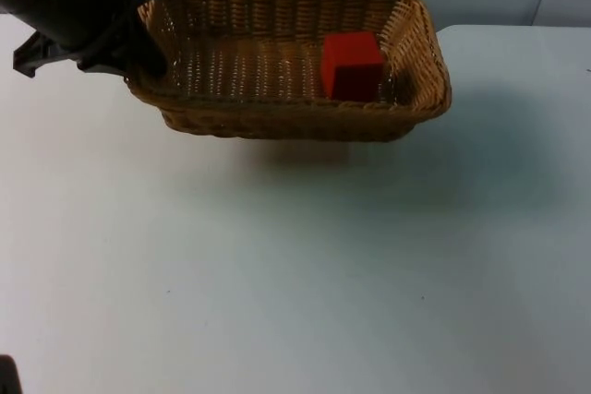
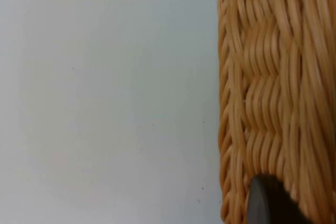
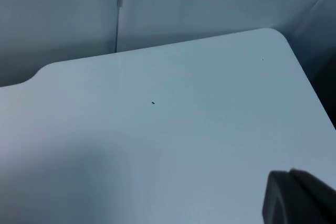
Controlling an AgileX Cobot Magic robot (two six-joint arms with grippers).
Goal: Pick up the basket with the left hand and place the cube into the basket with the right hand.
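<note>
A woven wicker basket (image 1: 286,122) hangs above the table at the back, casting a shadow underneath. My left gripper (image 1: 152,66) is shut on the basket's left rim. In the left wrist view one of its fingertips (image 2: 268,203) lies against the basket's woven wall (image 2: 273,77). A red cube (image 1: 351,64) rests inside the basket, close to its right end. My right gripper (image 3: 299,198) is held off over bare table near the far corner, with nothing near it.
The white table top (image 1: 295,274) spreads wide in front of the basket. A grey partition wall (image 3: 63,14) closes the far side, and the table's rounded corner (image 3: 273,31) meets it. A small dark object (image 1: 6,376) sits at the near left edge.
</note>
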